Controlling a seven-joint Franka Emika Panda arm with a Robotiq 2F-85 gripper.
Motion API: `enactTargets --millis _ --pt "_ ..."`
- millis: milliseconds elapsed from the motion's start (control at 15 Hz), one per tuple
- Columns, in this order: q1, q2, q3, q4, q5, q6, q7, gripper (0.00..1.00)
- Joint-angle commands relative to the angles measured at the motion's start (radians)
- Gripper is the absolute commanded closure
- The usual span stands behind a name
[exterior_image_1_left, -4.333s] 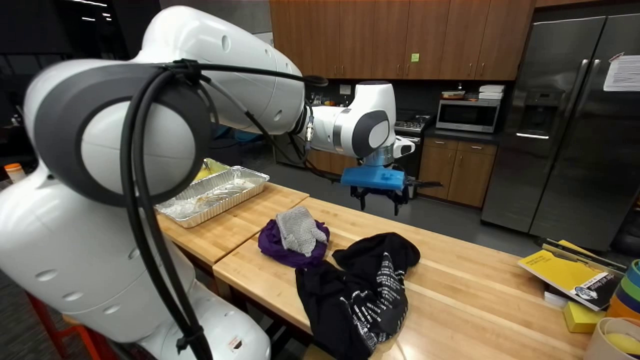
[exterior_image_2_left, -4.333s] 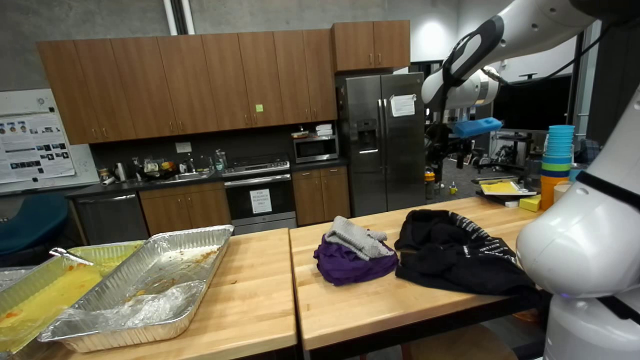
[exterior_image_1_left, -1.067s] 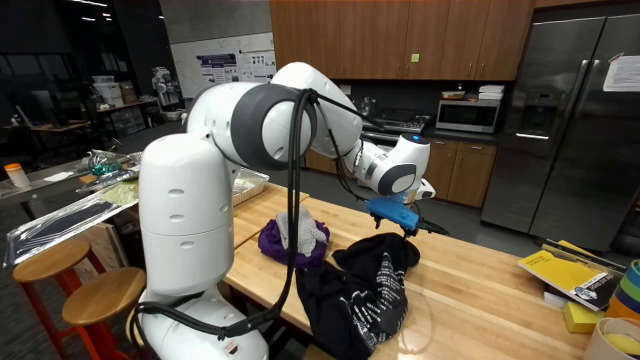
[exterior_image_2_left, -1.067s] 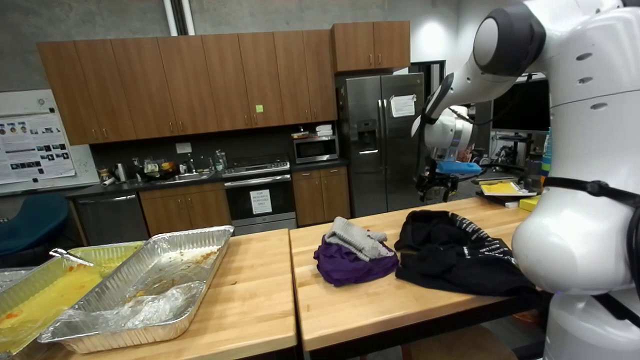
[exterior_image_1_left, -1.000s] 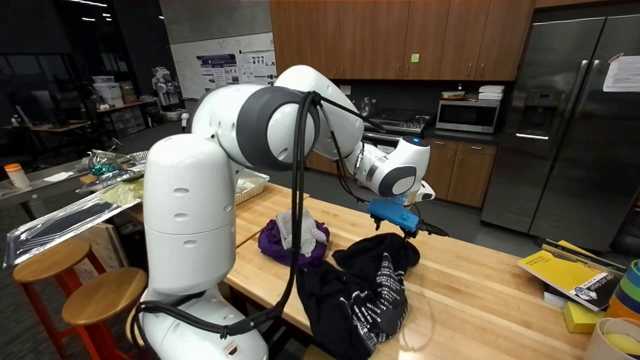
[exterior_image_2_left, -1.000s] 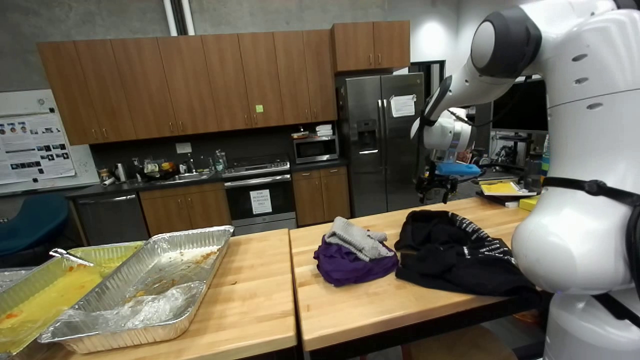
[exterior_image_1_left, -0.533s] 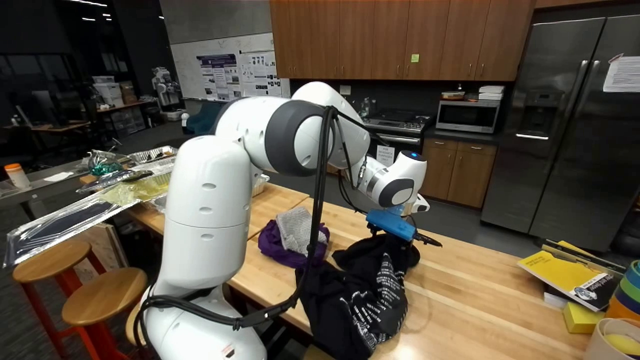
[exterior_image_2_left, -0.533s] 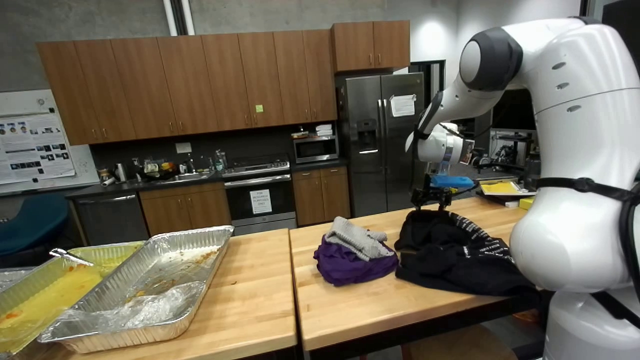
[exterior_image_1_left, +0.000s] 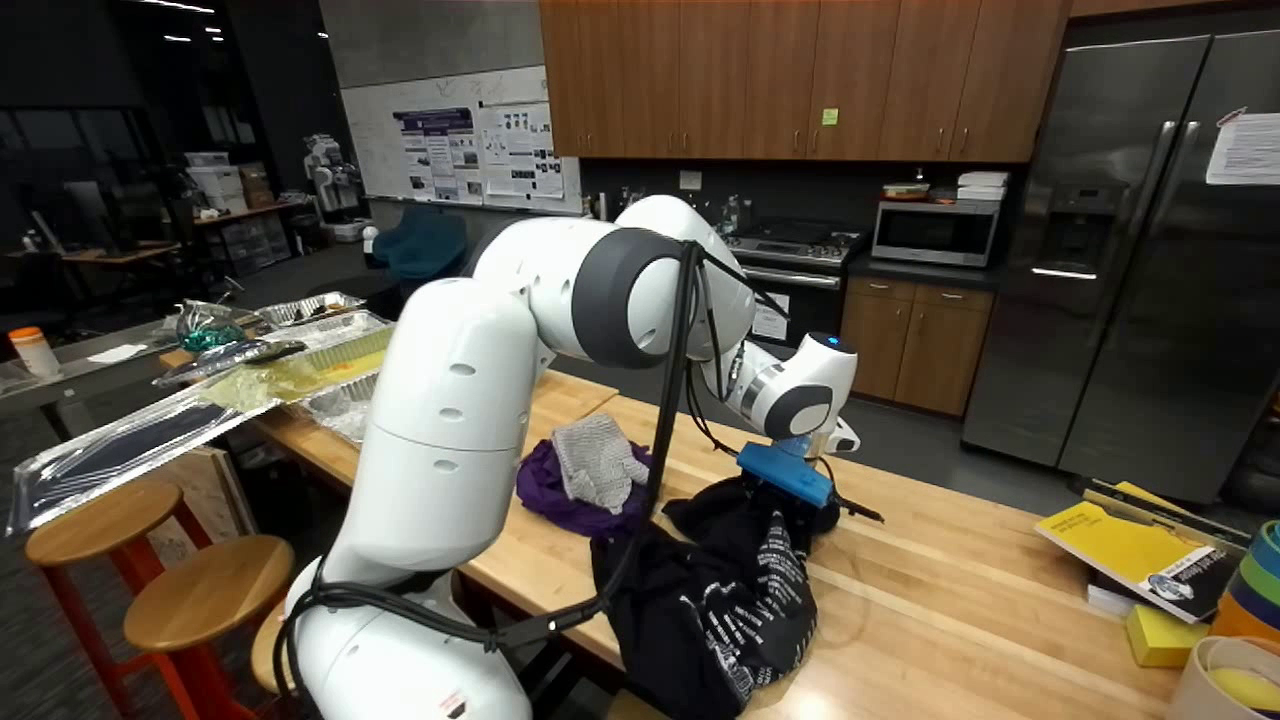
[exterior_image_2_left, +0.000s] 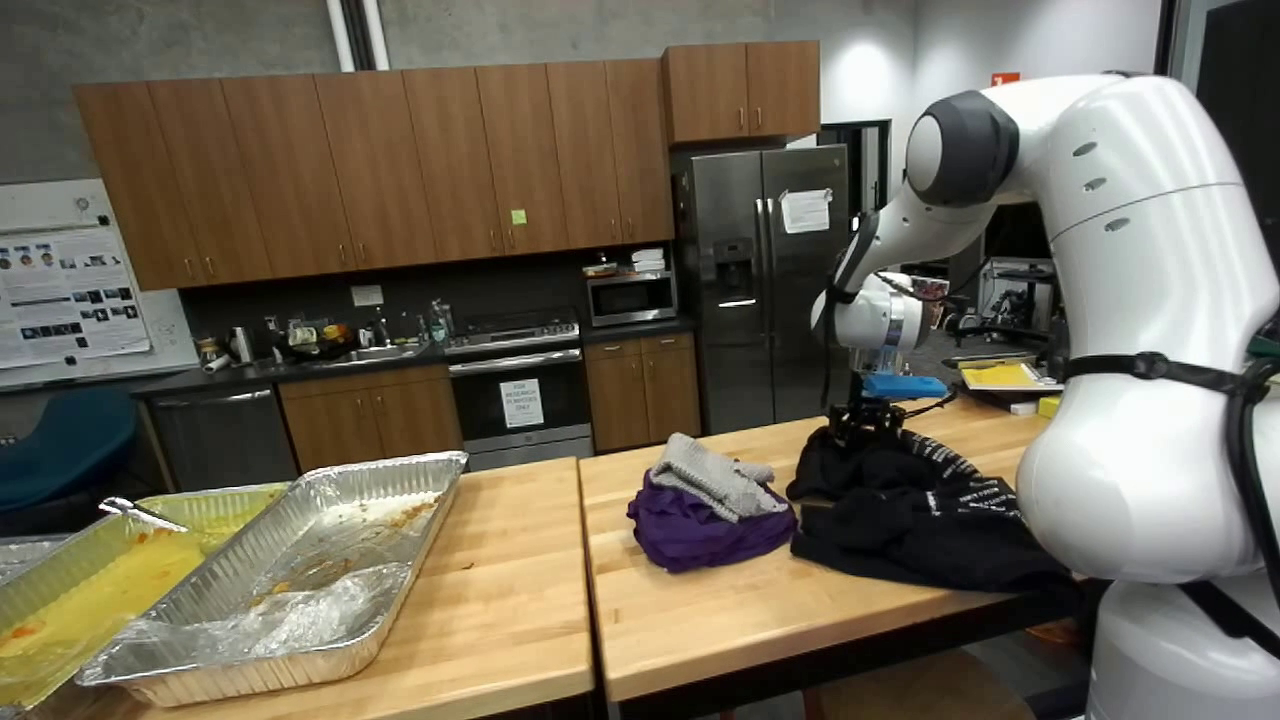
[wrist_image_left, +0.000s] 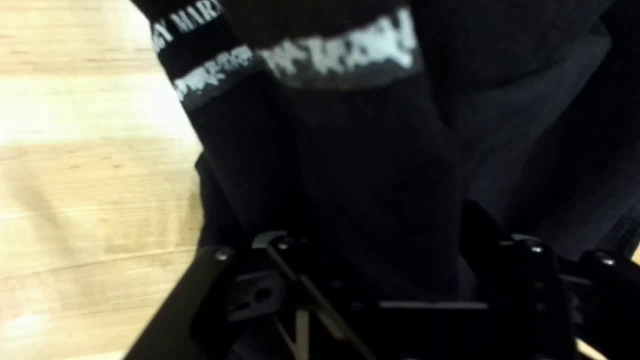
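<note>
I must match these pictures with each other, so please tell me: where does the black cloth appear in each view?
In an exterior view: black cloth, lower middle, reaching the bottom edge.
In an exterior view: black cloth, right of centre, in the lower half.
Wrist view: black cloth, filling the centre and upper right.
Shared landmark: its white lettering, visible in all three.

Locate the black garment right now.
In both exterior views, the black garment lies on the wooden table just right of the purple cloth, its far part under the gripper.
</note>
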Motion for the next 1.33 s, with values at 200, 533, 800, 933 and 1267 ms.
enactTargets --millis 200,533,800,933,1267 --pt "-0.041 0.004 0.023 0.042 -0.010 -0.029 -0.008 0.79" --pt "-0.052 0.007 0.034 0.107 0.009 -0.046 -0.004 1.00" --pt "-0.059 0.013 0.031 0.165 0.007 -0.052 0.000 0.98" --pt "-0.067 0.018 0.026 0.191 0.006 -0.051 0.004 0.98" --pt "-0.114 0.039 0.008 0.255 0.012 -0.060 0.011 0.98"
